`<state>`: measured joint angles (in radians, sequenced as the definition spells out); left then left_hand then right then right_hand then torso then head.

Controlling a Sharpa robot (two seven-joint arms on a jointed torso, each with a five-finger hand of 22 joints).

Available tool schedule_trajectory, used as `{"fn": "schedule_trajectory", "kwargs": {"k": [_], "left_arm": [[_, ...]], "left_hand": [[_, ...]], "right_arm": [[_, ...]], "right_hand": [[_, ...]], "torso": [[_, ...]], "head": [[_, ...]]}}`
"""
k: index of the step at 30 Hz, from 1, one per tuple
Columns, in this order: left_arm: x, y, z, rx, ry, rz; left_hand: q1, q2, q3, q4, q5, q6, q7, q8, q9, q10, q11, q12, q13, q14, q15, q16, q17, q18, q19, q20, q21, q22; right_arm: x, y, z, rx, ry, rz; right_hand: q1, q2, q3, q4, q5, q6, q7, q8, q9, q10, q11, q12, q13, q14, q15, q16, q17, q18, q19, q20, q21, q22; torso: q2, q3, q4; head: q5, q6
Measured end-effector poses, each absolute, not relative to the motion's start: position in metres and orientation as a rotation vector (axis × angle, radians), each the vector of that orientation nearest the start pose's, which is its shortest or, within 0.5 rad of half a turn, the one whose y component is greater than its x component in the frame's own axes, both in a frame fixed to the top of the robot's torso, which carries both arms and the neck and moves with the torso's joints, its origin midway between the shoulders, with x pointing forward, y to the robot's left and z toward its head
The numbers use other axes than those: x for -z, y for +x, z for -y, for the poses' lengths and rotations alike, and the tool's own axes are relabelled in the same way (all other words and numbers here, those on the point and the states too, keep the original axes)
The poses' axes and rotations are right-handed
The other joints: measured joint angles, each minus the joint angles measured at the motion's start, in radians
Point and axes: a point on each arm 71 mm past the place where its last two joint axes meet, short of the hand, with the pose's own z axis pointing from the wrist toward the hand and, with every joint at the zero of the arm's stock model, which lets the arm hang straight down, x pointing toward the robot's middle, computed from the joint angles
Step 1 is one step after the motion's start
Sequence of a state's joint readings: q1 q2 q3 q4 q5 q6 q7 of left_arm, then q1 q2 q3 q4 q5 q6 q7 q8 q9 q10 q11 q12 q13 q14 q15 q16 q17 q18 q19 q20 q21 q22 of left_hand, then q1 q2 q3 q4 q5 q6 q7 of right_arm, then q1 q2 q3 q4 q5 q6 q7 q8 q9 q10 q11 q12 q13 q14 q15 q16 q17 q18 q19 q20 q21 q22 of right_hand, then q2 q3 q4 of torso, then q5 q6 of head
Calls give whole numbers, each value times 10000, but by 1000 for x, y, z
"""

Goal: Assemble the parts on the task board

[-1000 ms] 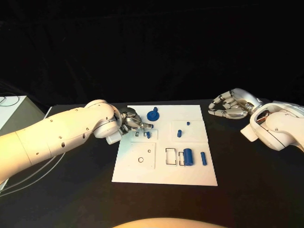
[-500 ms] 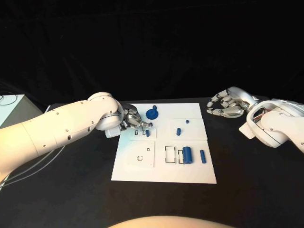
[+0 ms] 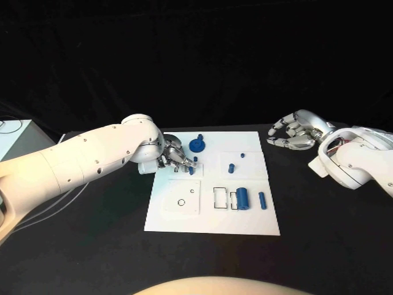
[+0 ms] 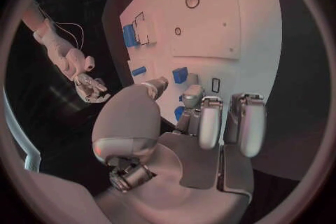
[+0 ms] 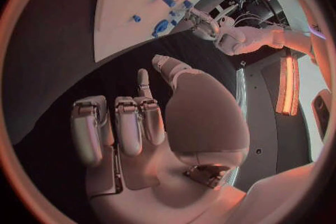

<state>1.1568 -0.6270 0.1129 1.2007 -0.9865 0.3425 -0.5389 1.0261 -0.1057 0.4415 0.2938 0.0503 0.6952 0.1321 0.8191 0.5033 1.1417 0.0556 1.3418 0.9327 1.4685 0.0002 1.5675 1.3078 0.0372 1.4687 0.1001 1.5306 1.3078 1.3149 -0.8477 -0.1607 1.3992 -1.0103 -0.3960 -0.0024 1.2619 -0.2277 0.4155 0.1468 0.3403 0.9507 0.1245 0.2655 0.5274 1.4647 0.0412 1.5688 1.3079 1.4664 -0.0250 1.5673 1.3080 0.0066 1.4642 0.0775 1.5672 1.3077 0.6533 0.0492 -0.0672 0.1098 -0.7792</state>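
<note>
The white task board (image 3: 216, 215) lies in the middle of the table. My left hand (image 3: 174, 158) hovers over its far left corner, fingers bent down beside a small blue peg (image 3: 192, 169). In the left wrist view the peg (image 4: 181, 74) stands just beyond the fingertips (image 4: 193, 93), and nothing sits between thumb and fingers. A blue gear (image 3: 198, 146) stands close behind the hand. Two small blue parts (image 3: 233, 168) sit mid-board; a blue cylinder (image 3: 242, 198) and a thin blue bar (image 3: 261, 198) lie nearer. My right hand (image 3: 292, 135) hangs off the board's far right, fingers curled, empty.
Near the front left of the board there is a round recess (image 3: 182, 202), and an empty rectangular slot (image 3: 220, 198) lies beside the cylinder. Black table (image 3: 329, 233) surrounds the board. A white box (image 3: 6, 144) stands at the far left edge.
The left arm has swung further in over the table while its hand stays by the peg. The right hand has barely moved.
</note>
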Motion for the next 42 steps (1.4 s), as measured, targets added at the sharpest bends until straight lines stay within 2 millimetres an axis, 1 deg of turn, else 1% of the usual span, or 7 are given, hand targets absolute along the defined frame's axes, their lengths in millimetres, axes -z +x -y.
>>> {"fn": "schedule_trajectory", "kwargs": {"k": [9,12,18,23,26,36,42], "left_arm": [[232,528,-187,4734,-2888,-24830],[234,529,-186,4710,-2871,-24864],[235,529,-185,4663,-2883,-24893],[236,529,-186,4627,-2909,-24901],[236,529,-187,4614,-2921,-24901],[236,529,-187,4632,-2943,-24908],[236,528,-187,4847,-3162,-24962]], "left_hand": [[0,0,-27,-28,0,0,0,-1,38,-36,33,-40,-50,0,0,0,-1,2,0,0,0,-1],[57,57,29,-84,0,-34,-33,-1,59,-93,20,-39,-77,0,0,0,-1,2,0,0,0,-1],[223,197,219,-260,0,-73,2,-4,135,-108,34,-39,-77,0,0,0,-1,1,0,1,0,-2],[340,234,391,-305,0,-73,2,-4,171,-142,0,-65,-77,0,1,0,-1,1,0,1,0,-2],[387,192,473,-332,0,-73,1,-4,200,-142,0,-90,-65,0,1,0,-1,2,0,1,0,-2],[675,173,1279,-666,0,-110,-35,97,395,-179,-37,-90,-28,-37,-35,0,-2,4,-38,-37,0,-2],[856,221,2403,-1203,-4,-184,-71,235,600,-232,-91,-153,-32,-34,-110,0,-2,3,-37,-111,-1,-3]], "right_arm": [[176,515,245,-7373,2361,-16615],[177,515,245,-7369,2374,-16617],[178,514,245,-7353,2398,-16661],[180,514,244,-7337,2424,-16724],[181,514,245,-7325,2439,-16751],[184,513,244,-7306,2467,-16854],[187,513,243,-7306,2473,-16942]], "right_hand": [[0,0,-28,27,-39,0,1,-38,-1,0,0,0,-1,0,0,-1,-1,1,0,0,-1,-1],[0,0,-28,27,-39,0,1,-38,-1,0,0,0,-2,0,0,-1,-1,1,0,0,-1,-2],[0,0,-34,33,-62,0,1,-38,-2,0,0,0,-3,0,0,-2,-2,1,36,35,-1,-2],[1,0,-56,54,-78,0,1,-81,2,0,-1,0,-3,0,0,-6,-2,2,36,35,-1,-3],[1,0,-56,54,-77,0,0,-86,7,0,0,0,-4,0,0,-6,-3,1,36,35,-2,-3],[1,0,-55,53,-77,1,0,-86,7,0,-1,-1,-4,0,-1,-6,-4,1,36,35,-2,-4],[1,0,-71,69,-119,1,0,-86,6,0,-1,-1,-5,0,-1,-7,-4,1,36,35,-3,-4]], "torso": [[-3,0,0],[-3,-4,4],[-5,-7,12],[-7,0,12],[-8,2,12],[-3,1,18],[0,2,21]], "head": [[-71,-16],[-81,-17],[-78,-11],[-72,-35],[-85,-52],[-99,-80],[-95,-88]]}}
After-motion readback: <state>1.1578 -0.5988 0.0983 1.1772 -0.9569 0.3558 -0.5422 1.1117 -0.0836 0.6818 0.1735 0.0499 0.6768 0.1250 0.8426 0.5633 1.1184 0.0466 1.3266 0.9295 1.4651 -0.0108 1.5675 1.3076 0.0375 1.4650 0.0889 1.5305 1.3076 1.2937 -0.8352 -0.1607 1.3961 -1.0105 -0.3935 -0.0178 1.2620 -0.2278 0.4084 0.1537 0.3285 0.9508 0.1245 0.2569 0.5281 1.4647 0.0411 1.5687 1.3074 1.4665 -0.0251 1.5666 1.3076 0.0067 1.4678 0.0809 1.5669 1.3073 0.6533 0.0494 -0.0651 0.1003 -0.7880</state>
